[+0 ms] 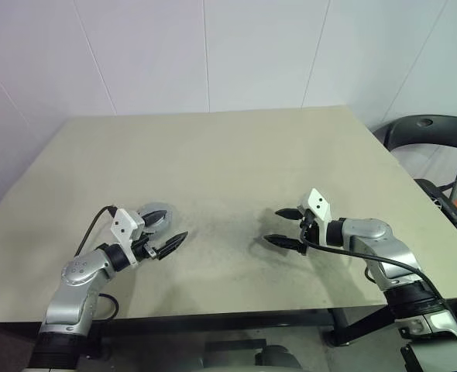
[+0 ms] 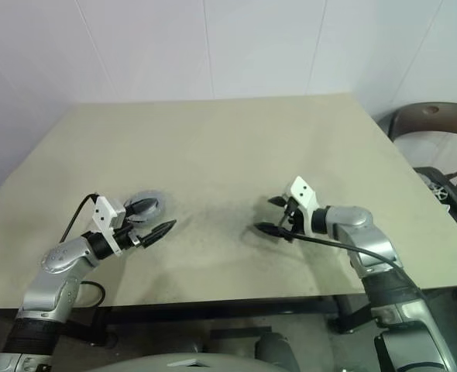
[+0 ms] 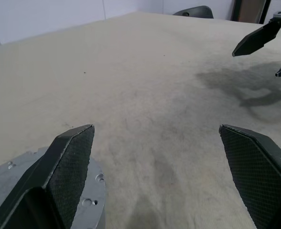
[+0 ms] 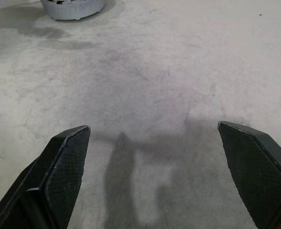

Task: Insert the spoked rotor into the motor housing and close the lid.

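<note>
Both jaws spread, empty (left gripper (image 1: 169, 225) beside grey motor housing); right gripper (image 1: 283, 226) apart.

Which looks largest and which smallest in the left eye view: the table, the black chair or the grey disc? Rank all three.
1. table, by far the largest.
2. black chair, partly cut off at the picture's edge, yet clearly bigger than the disc.
3. grey disc, smallest and partly hidden.

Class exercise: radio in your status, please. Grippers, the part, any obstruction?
Left gripper open, empty. Right gripper open, empty. Grey motor housing on table beside left jaws. Nothing between.
</note>
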You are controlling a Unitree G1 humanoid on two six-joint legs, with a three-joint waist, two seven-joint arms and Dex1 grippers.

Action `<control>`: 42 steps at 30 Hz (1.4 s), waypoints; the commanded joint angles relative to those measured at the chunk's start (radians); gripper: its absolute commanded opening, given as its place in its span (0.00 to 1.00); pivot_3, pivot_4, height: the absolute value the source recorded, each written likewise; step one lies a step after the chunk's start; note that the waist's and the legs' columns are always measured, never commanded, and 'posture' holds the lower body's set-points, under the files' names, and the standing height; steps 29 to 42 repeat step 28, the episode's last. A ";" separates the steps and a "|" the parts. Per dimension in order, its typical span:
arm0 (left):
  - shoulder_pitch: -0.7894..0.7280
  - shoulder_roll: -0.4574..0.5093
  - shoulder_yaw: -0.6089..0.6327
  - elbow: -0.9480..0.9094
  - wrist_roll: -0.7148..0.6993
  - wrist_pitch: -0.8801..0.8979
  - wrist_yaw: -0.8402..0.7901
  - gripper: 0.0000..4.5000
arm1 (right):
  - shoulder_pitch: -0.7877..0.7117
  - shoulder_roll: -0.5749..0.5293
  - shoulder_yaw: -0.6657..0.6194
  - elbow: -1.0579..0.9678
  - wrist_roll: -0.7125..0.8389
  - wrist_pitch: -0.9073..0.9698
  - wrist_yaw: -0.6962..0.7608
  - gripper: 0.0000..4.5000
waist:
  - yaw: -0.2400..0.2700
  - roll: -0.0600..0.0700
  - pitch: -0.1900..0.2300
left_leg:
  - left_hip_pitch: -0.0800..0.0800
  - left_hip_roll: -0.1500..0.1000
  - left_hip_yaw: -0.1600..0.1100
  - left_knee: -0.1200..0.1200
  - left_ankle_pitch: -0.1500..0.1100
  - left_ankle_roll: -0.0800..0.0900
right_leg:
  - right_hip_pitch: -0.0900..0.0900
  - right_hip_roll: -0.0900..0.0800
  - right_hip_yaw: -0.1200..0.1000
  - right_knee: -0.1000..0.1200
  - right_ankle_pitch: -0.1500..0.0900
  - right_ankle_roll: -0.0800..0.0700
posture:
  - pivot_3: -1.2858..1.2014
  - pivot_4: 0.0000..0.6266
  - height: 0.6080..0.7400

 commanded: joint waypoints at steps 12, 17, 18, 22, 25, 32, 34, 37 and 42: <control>-0.003 0.006 0.034 -0.075 -0.019 0.022 0.021 0.99 | -0.019 0.012 -0.035 -0.018 0.012 -0.020 0.003 1.00 | 0.000 0.000 0.000 | 0.000 0.000 0.000 0.000 0.000 0.000 | 0.000 0.000 0.000 0.000 0.000 0.000 | 0.52 0.00 1.00; -0.001 0.006 0.033 -0.082 -0.015 0.028 0.026 0.99 | -0.020 0.011 -0.036 -0.015 0.011 -0.022 0.003 1.00 | -0.001 0.000 0.000 | 0.000 0.000 0.000 0.000 0.000 0.000 | 0.000 0.000 0.000 0.000 0.000 0.000 | 0.52 0.00 1.00; -0.001 0.006 0.033 -0.083 -0.014 0.028 0.027 0.99 | -0.019 0.011 -0.036 -0.015 0.011 -0.022 0.003 1.00 | 0.000 0.000 0.000 | 0.000 0.000 0.000 0.000 0.000 0.000 | 0.000 0.000 0.000 0.000 0.000 0.000 | 0.52 0.00 1.00; 0.000 0.008 0.032 -0.087 -0.014 0.029 0.026 0.99 | -0.014 0.013 -0.035 -0.016 0.011 -0.025 0.003 1.00 | 0.000 0.000 0.000 | 0.000 0.000 0.000 0.000 0.000 0.000 | 0.000 0.000 0.000 0.000 0.000 0.000 | 0.52 0.00 1.00; 0.001 0.009 0.031 -0.089 -0.014 0.032 0.025 0.99 | -0.012 0.013 -0.034 -0.016 0.011 -0.025 0.003 1.00 | -0.001 0.000 0.000 | 0.000 0.000 0.000 0.000 0.000 0.000 | 0.000 0.000 0.000 0.000 0.000 0.000 | 0.52 0.00 1.00; 0.002 0.009 0.031 -0.093 -0.015 0.034 0.026 0.99 | -0.009 0.011 -0.034 -0.019 0.011 -0.025 0.004 1.00 | 0.000 0.000 0.000 | 0.000 0.000 0.000 0.000 0.000 0.000 | 0.000 0.000 0.000 0.000 0.000 0.000 | 0.52 0.00 1.00; 0.002 0.009 0.031 -0.093 -0.015 0.034 0.026 0.99 | -0.009 0.011 -0.034 -0.019 0.011 -0.025 0.004 1.00 | 0.000 0.000 0.000 | 0.000 0.000 0.000 0.000 0.000 0.000 | 0.000 0.000 0.000 0.000 0.000 0.000 | 0.52 0.00 1.00; 0.002 0.009 0.031 -0.093 -0.015 0.034 0.026 0.99 | -0.009 0.011 -0.034 -0.019 0.011 -0.025 0.004 1.00 | 0.000 0.000 0.000 | 0.000 0.000 0.000 0.000 0.000 0.000 | 0.000 0.000 0.000 0.000 0.000 0.000 | 0.52 0.00 1.00; 0.002 0.009 0.031 -0.093 -0.015 0.034 0.026 0.99 | -0.009 0.011 -0.034 -0.019 0.011 -0.025 0.004 1.00 | 0.000 0.000 0.000 | 0.000 0.000 0.000 0.000 0.000 0.000 | 0.000 0.000 0.000 0.000 0.000 0.000 | 0.52 0.00 1.00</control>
